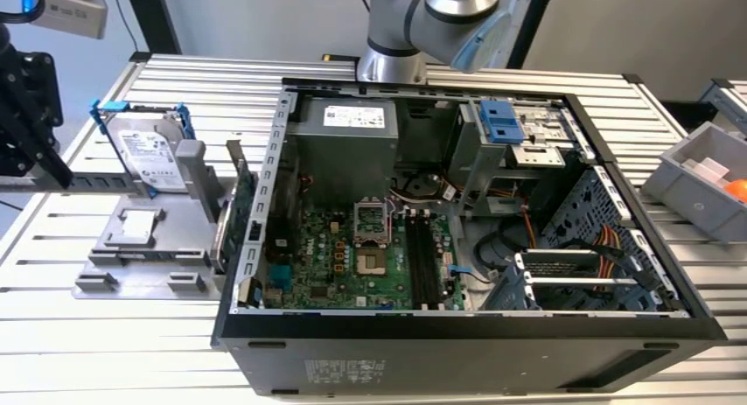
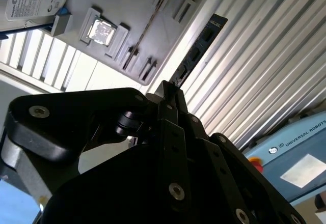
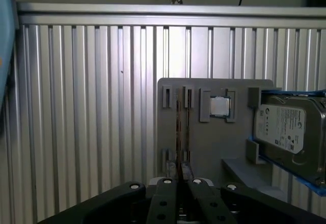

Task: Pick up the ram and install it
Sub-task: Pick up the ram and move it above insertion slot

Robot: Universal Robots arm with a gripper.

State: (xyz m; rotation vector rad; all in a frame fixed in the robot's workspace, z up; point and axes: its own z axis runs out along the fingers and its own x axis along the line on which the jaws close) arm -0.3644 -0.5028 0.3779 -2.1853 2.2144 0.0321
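Black gripper [image 2: 170,89] pinched shut on the thin dark long ram stick [image 2: 198,48], which juts past its fingertips (edge-on in first wrist view); grey plastic holder tray [image 3: 214,142] beyond, on ribbed aluminium table [image 3: 91,107], open black computer case [image 1: 467,331] alongside

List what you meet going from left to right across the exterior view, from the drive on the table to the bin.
hard drive → upright green card → motherboard → blue bracket → grey bin
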